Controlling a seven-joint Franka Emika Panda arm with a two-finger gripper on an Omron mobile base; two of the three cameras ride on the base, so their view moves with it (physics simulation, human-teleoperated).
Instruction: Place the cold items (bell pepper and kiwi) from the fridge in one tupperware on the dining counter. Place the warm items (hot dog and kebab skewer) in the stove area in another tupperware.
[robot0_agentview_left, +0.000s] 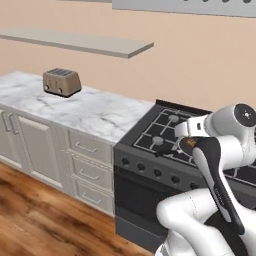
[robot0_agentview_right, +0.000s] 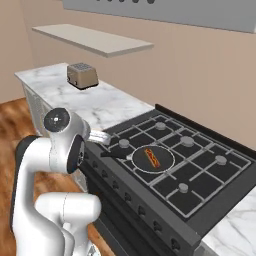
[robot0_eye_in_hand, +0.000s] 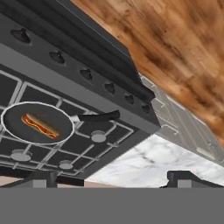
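Lying in the pan (robot0_agentview_right: 172, 162) on the stove (robot0_agentview_right: 200, 170), front middle burner: the hot dog (robot0_agentview_right: 152, 158), probably soft, light and a little greasy, so asking for a gentle pinch across the middle of the bun. Standing fully apart and touching nothing, the gripper (robot0_eye_in_hand: 111, 178) jaws, well above the stove.

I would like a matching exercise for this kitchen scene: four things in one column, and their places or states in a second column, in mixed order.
Things:
1. hot dog
2. toaster
3. pan
4. gripper

Places or states:
A. on the marble counter, left of the stove
B. open, holding nothing
C. lying in the pan
D. on a front burner of the stove, handle toward the counter

Pairs: 1-C, 2-A, 3-D, 4-B
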